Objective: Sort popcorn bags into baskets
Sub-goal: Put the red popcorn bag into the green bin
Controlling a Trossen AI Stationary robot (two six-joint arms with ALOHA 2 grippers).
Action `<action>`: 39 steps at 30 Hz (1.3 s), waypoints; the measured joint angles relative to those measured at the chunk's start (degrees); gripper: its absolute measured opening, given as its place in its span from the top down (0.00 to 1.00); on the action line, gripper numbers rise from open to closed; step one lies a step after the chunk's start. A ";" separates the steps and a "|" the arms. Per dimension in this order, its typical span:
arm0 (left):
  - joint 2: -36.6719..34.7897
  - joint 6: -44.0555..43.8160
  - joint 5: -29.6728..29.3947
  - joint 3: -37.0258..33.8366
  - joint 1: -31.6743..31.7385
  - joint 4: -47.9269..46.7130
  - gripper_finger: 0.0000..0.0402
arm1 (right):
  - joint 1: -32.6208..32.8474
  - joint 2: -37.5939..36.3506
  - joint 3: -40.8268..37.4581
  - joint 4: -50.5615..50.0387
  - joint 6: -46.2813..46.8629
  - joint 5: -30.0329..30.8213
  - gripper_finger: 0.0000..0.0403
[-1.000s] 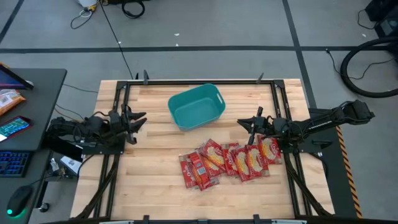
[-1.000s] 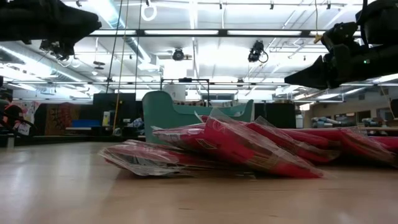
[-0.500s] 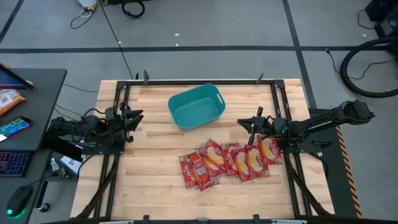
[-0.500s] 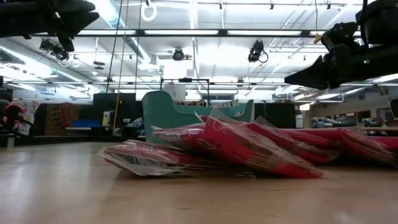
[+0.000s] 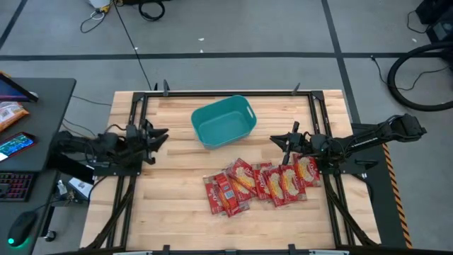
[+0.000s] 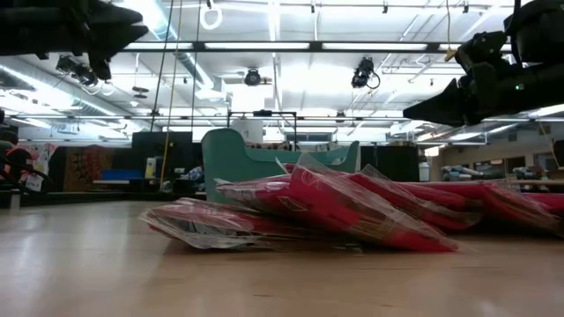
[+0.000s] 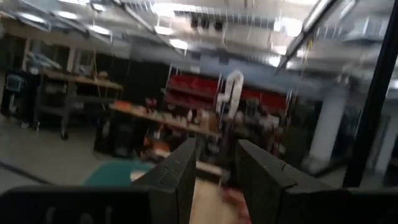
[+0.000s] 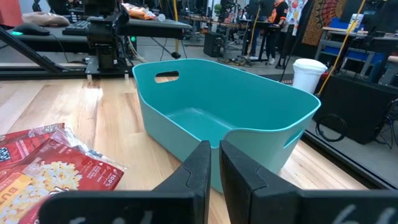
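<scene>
While both my arms hang above the table (image 5: 177, 212) without touching anything on it, my left jaws (image 5: 160, 134) sit over the left edge, pointing right toward the middle, well apart from every packet; my left wrist view shows the two fingers (image 7: 180, 174) with a narrow gap between them and nothing held there. To the right of them, at the far middle of the table, stands the teal basket (image 5: 224, 121), upright and turned a little askew, and I see nothing inside it from above or through my right wrist view (image 8: 224, 118), where its handle cutout shows in the rim. Nearer than the basket and a bit to its right lie the popcorn bags (image 5: 258, 183), red packets with yellow-cream print, overlapping one another in a loose row that runs from the table's near middle out toward the right; from table height they pile up in front of the basket (image 6: 264, 163), which rises behind them. I cannot count them surely where they overlap. At the right end of that row my right jaws (image 5: 277, 139) hover, pointing left toward the basket, with the last bags lying under my wrist; the fingers (image 8: 200, 168) are almost together, a thin slit between them, gripping nothing.
</scene>
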 joint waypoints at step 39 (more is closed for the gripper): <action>53.64 -8.62 16.31 12.35 -4.76 -1.86 0.70 | 0.01 0.00 0.00 -0.01 0.01 -0.02 0.90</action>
